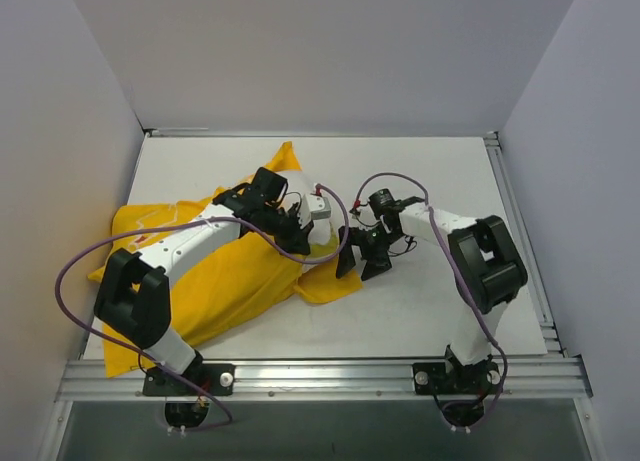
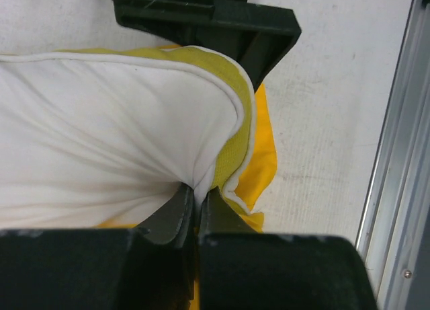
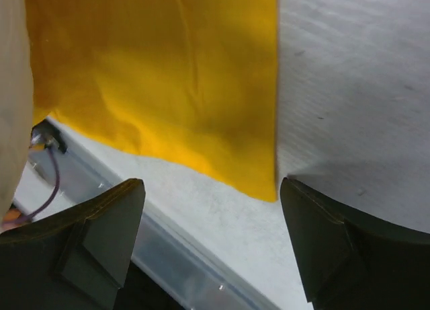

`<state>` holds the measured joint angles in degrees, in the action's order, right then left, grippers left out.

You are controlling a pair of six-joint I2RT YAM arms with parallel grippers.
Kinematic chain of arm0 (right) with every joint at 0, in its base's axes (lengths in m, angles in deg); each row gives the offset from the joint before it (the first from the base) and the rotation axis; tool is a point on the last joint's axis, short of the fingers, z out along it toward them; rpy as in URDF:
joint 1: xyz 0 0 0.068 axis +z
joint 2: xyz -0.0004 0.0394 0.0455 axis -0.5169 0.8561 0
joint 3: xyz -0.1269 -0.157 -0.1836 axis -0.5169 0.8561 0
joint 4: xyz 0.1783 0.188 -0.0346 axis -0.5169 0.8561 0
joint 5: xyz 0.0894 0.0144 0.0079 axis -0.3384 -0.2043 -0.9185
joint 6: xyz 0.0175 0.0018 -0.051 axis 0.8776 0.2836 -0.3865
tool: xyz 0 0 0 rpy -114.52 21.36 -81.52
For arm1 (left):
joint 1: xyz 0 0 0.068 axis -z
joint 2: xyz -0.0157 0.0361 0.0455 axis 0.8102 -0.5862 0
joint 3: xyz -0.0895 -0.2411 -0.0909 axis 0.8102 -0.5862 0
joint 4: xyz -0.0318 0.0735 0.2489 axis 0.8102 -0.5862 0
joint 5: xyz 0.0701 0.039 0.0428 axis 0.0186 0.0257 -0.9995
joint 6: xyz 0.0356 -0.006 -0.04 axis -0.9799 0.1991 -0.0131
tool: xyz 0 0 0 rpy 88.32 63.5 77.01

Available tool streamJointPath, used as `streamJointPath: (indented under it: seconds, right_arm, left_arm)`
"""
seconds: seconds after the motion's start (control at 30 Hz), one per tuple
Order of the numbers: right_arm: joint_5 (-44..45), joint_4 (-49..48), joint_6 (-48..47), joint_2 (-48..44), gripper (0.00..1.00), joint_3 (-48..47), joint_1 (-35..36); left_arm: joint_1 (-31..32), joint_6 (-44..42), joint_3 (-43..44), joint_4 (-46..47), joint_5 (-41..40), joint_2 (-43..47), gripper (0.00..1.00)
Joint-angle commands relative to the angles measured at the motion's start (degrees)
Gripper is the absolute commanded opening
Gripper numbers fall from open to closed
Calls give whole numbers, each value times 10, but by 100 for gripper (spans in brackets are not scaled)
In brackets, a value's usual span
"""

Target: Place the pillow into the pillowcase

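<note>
1. First, nearest the bases: logging pillowcase (image 1: 230, 281), lying rumpled and yellow over the left side of table (image 1: 440, 311), passing under the left arm.
2. Next, logging right gripper (image 3: 211, 219), hanging with jaws spread wide and gripping nothing, poised above the pillowcase's right edge and bare table.
3. Farther, logging left gripper (image 2: 196, 197), pinching tight on a corner of pillow (image 2: 101, 135), fingers meeting just beside its yellow-striped seam.
4. Farthest, logging pillow resting white and plump by the pillowcase's far end, yellow cloth showing beneath the held corner.
</note>
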<state>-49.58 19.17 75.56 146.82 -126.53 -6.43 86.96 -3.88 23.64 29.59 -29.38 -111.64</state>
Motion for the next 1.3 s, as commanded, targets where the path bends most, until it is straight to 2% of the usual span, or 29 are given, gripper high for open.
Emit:
streamJointPath:
  seconds: [0.0, 0.07, 0.13, 0.17, 0.23, 0.27, 0.33, 0.47, 0.5, 0.57, 0.6, 0.63, 0.7, 0.77, 0.83, 0.9, 0.97, 1.0, 1.07, 1.13, 1.2, 1.27]
  right_arm:
    - [0, 39, 5, 76, 86, -25, 5]
    - [-27, 14, 36, 116, 85, -32, 9]
    - [-33, -20, 63, 138, 80, -34, 10]
    - [-32, -30, 70, 150, 68, -35, 12]
    - [-16, -50, 86, 155, 50, -43, 14]
    - [6, -54, 89, 153, 26, -46, 17]
    - [17, -57, 88, 147, 0, -50, 18]
    - [14, -60, 65, 77, 0, -29, -10]
    - [5, -63, 60, 58, 0, -25, -23]
    - [-7, -61, 52, 5, 0, -14, -78]
    - [-13, -51, 43, -14, 0, -9, -98]
    - [-26, -39, 34, -33, 0, -8, -142]
    - [-41, -5, 3, -84, 0, -2, -184]
    - [-66, 18, -23, -123, 0, 7, -226]
    - [-79, 46, -53, -142, 0, 26, -229]
    - [-105, 45, -54, -146, 0, 43, -211]
    - [-123, 32, -41, -142, 0, 68, -189]
    - [-129, 17, -39, -142, 0, 77, -165]
    - [-137, 10, -36, -143, 0, 88, -144]
    - [-152, 3, -35, -142, 0, 90, -124]
    - [-160, -1, -32, -142, 0, 89, -116]
    - [-169, -1, -31, -139, 0, 88, -116]
  left_arm:
    - [-12, 25, 37, 8, 69, 19, 0]
    - [-17, 36, 39, 16, 75, 19, 0]
    - [-22, 46, 39, 21, 73, 20, 0]
    - [-23, 49, 36, 25, 73, 22, 0]
    - [-24, 52, 32, 28, 71, 26, 0]
    - [-25, 53, 27, 28, 71, 28, 0]
    - [-26, 53, 23, 29, 72, 32, 0]
    - [-28, 36, 5, 19, 70, 46, 0]
    - [-24, 1, 1, 6, 63, 46, 0]
    - [-9, -48, -1, -59, 9, 34, 0]
    - [-8, -100, -14, -80, -9, 30, 0]
    - [-8, -119, -26, -92, -64, 25, 0]
    - [-15, -186, -61, -124, -120, 5, 0]
    - [-22, -215, -109, -132, -197, -20, 0]
    - [-24, -238, -120, -132, -213, -31, 0]
    - [-22, -212, -97, -127, -185, -33, 1]
    - [-22, -191, -41, -139, -143, -30, 17]
    - [-22, -177, -21, -146, -100, -25, 35]
    - [-17, -152, 45, -169, -58, -13, 49]
    - [-9, -111, 97, -191, -9, -11, 60]
    - [0, -62, 164, -190, 5, -15, 63]
    - [28, -16, 191, -166, -18, -31, 64]
